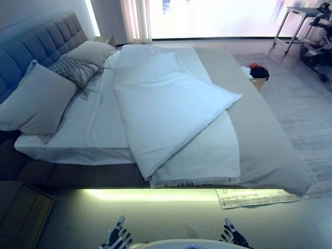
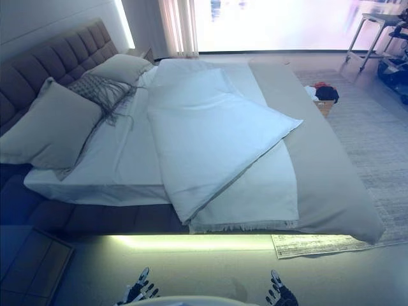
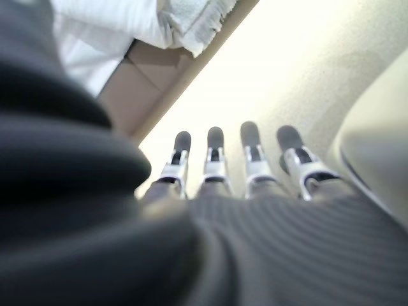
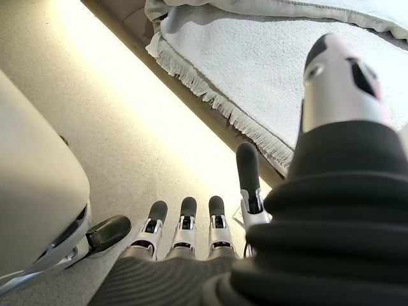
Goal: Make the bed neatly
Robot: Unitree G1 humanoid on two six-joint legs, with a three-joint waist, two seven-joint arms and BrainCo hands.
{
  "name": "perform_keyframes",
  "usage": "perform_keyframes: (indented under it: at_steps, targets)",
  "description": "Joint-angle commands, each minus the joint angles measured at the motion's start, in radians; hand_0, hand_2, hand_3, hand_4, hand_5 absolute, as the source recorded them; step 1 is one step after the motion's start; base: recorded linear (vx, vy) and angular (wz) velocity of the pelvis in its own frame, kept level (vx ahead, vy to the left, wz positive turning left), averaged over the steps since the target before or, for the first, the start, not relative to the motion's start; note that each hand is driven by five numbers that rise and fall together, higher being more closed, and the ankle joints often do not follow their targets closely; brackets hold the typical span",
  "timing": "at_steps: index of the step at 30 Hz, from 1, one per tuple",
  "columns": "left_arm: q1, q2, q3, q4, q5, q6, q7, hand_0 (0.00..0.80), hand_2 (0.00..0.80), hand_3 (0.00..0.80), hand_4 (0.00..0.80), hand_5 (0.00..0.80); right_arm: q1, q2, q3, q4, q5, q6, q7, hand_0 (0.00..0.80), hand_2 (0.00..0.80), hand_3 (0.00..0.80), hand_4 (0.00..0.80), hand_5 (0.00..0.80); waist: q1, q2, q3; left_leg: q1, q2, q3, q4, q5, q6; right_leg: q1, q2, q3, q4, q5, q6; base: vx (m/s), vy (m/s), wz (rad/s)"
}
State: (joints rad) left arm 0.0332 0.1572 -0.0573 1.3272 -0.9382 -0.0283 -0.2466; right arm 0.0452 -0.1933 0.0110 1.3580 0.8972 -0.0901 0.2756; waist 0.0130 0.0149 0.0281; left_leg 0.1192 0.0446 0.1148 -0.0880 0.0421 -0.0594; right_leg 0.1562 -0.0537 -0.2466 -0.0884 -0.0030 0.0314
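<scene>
Against the tufted headboard at the left lean three pillows, the middle one a fringed knit. Right of them, the white duvet lies crumpled on the bed, its long axis running across the bed from the far side to the near side, one corner folded over and pointing at the grey blanket beyond. Below the bed's edge, over the floor, the left hand and right hand hang with fingers straight and spread, holding nothing.
</scene>
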Motion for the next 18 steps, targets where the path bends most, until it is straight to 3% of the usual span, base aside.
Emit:
perform_keyframes:
  at_steps: [1,18]
  targets:
    - [-0.076,-0.019,0.026,0.055,-0.007,-0.025,-0.021,0.000,0.000,0.000,0.000,0.000,-0.075,0.020,-0.024,0.052,0.026,0.002,0.020,0.000,0.000,0.000,0.000,0.000,0.001,-0.022,0.006,0.021,-0.086,0.008,0.001,-0.091,0.060,-0.017,-0.004,-0.003,0.007,0.030,0.052,0.000,0.000,0.00]
    - [-0.076,-0.017,0.032,0.057,-0.023,-0.009,-0.027,0.000,0.000,0.000,0.000,0.000,-0.080,0.014,-0.031,0.051,0.020,-0.010,-0.005,0.000,0.000,0.000,0.000,0.000,0.001,-0.024,0.012,0.022,-0.086,0.009,0.001,-0.090,0.061,-0.017,-0.002,0.000,0.009,0.029,0.051,0.000,0.000,0.00]
